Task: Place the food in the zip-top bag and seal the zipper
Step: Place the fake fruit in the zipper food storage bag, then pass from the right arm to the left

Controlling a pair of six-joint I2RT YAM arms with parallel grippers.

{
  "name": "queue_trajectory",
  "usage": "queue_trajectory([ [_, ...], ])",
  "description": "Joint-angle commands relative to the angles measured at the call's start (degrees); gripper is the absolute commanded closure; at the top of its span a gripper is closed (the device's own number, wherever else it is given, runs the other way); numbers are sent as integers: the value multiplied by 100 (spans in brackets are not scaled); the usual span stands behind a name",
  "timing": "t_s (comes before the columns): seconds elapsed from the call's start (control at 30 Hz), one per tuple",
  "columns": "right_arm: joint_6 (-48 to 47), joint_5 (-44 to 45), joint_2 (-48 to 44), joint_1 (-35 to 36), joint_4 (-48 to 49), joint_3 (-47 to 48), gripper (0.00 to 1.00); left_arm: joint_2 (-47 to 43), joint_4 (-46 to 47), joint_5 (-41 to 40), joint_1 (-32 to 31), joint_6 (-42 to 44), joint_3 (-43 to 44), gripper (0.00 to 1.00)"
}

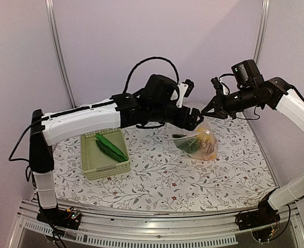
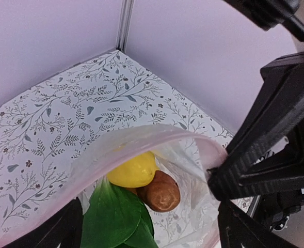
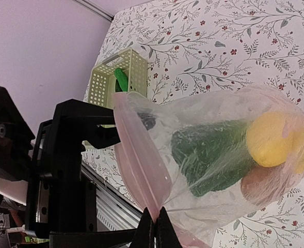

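Right gripper (image 3: 154, 230) pinching zipper (image 3: 141, 170), holding zip-top bag (image 1: 201, 142) near far edge. Left gripper (image 1: 195, 123) hanging spread at mouth. Food (image 2: 133, 170) sitting inside.

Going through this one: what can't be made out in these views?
Top external: the mouth of the zip-top bag is hidden behind the left end effector.
Left wrist: that end effector's fingers run off the bottom edge, only tips seen; the green leaf covers any food beneath it.
Right wrist: the bag hides part of the basket, and crinkled plastic blurs the brown piece.
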Motion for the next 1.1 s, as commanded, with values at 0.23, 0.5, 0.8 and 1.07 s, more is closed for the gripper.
queue_trajectory([
  [0.23,-75,-46,-228,-8,117,9,100,-1541,-1080,-813,113,-112,-548,18],
  [0.5,-174,-62,-241,-8,132,-87,100,-1407,-1583,-301,351,-1281,-1085,24],
  [0.8,-241,-337,-145,18,70,-152,100,-725,-1448,-34,722,-1953,-759,61],
  [1.07,-462,482,187,175,-1035,356,96,-329,-873,131,748,-1902,73,100],
])
